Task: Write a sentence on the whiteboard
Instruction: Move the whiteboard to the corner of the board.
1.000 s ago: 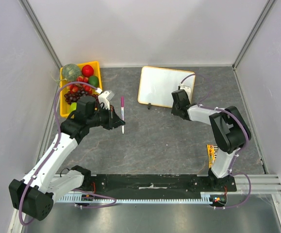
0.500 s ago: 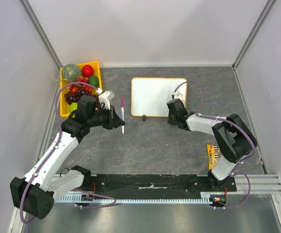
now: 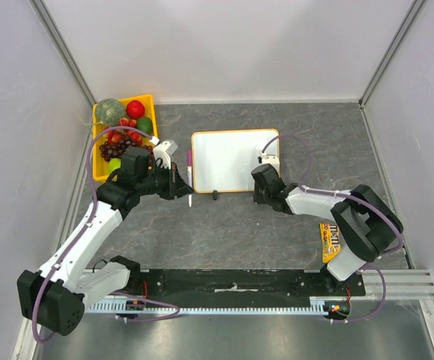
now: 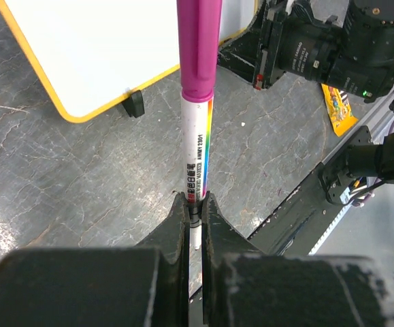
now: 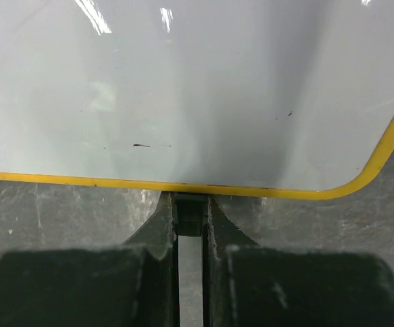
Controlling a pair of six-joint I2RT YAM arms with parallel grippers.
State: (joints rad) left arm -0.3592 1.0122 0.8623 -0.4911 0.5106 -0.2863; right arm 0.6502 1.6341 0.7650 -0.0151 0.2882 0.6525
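While right tool [image 5: 190, 214] clamps the six-o'clock clip [image 5: 190, 204] and left tool [image 4: 193, 204] clenches capped marker [image 4: 198, 136], whiteboard [image 3: 231, 159] wants flat, square seating.

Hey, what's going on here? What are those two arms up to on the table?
The two robot arms look set to write on a whiteboard. The left gripper is shut on a pink marker, held just beside the board's left edge, seemingly with its cap on. The right gripper is clamped on a black clip at the board's near edge. Nothing is written on the board, only faint specks. A yellow tray of fruit sits at the back left.
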